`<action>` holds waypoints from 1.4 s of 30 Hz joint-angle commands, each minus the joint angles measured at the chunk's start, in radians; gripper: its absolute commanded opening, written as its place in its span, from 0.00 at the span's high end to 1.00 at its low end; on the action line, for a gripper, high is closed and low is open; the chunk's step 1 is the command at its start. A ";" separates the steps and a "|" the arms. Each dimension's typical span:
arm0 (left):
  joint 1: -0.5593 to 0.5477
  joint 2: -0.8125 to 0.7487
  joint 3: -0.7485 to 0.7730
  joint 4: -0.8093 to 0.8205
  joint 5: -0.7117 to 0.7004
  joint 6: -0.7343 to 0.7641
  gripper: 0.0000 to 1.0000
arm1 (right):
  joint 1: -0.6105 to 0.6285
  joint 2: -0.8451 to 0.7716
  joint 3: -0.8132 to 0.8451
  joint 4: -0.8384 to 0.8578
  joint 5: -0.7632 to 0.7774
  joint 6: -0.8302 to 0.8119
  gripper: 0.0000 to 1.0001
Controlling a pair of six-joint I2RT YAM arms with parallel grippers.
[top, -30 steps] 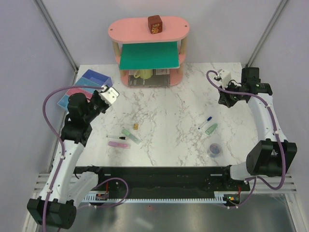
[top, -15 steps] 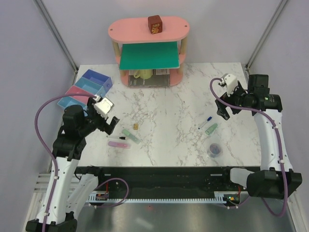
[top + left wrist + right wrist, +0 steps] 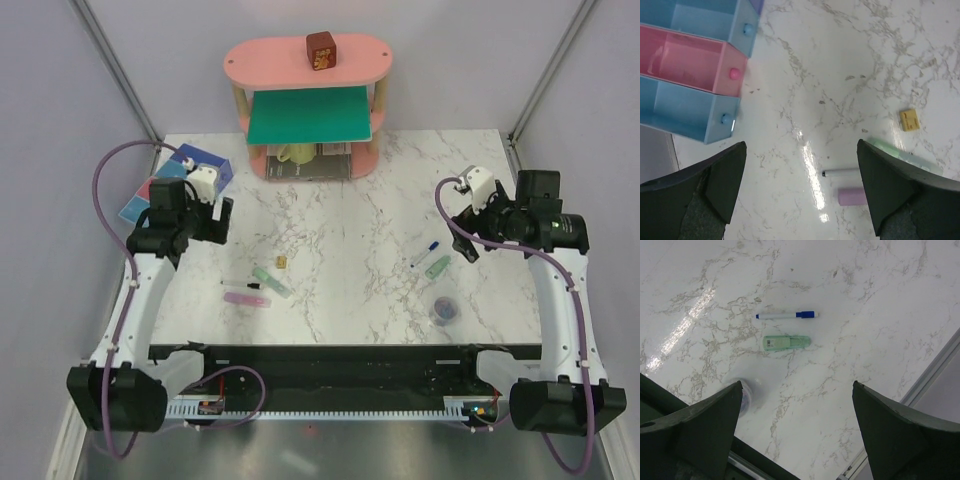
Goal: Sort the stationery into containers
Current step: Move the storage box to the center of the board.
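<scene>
Joined bins (image 3: 732, 75) upper left of left wrist view: light blue, pink, blue, visible insides bare. Loose on marble (image 3: 840, 60) lower right: yellow cube (image 3: 909, 120), pink stick (image 3: 852, 196). Both left gripper (image 3: 800, 150) and right gripper (image 3: 796, 387) spread wide.

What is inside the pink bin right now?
In the left wrist view the pink bin shows a bare floor, with no stationery in it. Its far end runs out of frame, and from above the left arm covers much of it, so that part is unseen.
</scene>
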 commanded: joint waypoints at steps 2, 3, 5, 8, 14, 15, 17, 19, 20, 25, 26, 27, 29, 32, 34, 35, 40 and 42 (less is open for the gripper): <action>0.155 0.228 0.238 0.104 -0.014 -0.162 0.03 | -0.002 -0.050 -0.008 -0.002 0.001 -0.038 0.02; 0.174 0.267 0.269 0.112 -0.014 -0.173 0.04 | -0.002 -0.051 -0.011 0.000 0.000 -0.041 0.02; 0.212 0.383 0.359 0.128 0.004 -0.197 0.05 | -0.002 -0.055 -0.014 0.003 -0.003 -0.043 0.02; 0.223 0.525 0.470 0.132 0.012 -0.217 0.05 | -0.002 -0.039 -0.008 0.009 -0.012 -0.037 0.02; 0.234 0.781 0.666 0.109 0.007 -0.294 0.01 | -0.002 -0.013 0.000 0.016 -0.015 -0.021 0.02; 0.234 0.806 0.688 0.107 0.001 -0.311 0.01 | 0.000 -0.013 -0.006 0.016 -0.015 -0.021 0.02; 0.237 0.872 0.745 0.093 -0.013 -0.323 0.01 | -0.002 -0.016 -0.015 0.019 -0.009 -0.028 0.02; 0.237 0.909 0.792 0.084 -0.042 -0.337 0.01 | -0.002 -0.018 -0.029 0.021 0.001 -0.035 0.02; 0.237 0.941 0.804 0.076 -0.056 -0.340 0.03 | -0.002 -0.019 -0.035 0.026 0.004 -0.035 0.02; 0.241 0.996 0.843 0.063 -0.125 -0.360 0.12 | -0.002 -0.015 -0.058 0.044 0.018 -0.035 0.02; 0.240 1.001 0.840 0.060 -0.135 -0.363 0.14 | -0.002 -0.012 -0.061 0.049 0.018 -0.034 0.02; 0.240 1.010 0.835 0.055 -0.151 -0.363 0.15 | -0.002 -0.006 -0.060 0.050 0.017 -0.032 0.02; 0.243 1.019 0.832 0.046 -0.162 -0.371 0.15 | -0.002 -0.001 -0.060 0.053 0.017 -0.028 0.02; 0.254 1.033 0.825 0.033 -0.157 -0.389 0.15 | 0.000 0.002 -0.063 0.058 0.015 -0.028 0.02; 0.263 1.042 0.821 0.027 -0.145 -0.400 0.15 | -0.002 0.002 -0.066 0.062 0.015 -0.031 0.02; 0.263 1.047 0.824 0.021 -0.140 -0.407 0.15 | -0.002 0.001 -0.071 0.062 0.017 -0.032 0.02; 0.275 1.072 0.821 0.001 -0.119 -0.420 0.16 | -0.002 0.001 -0.072 0.064 0.017 -0.035 0.02; 0.277 1.085 0.814 0.001 -0.113 -0.415 0.16 | -0.002 0.002 -0.066 0.064 0.018 -0.031 0.02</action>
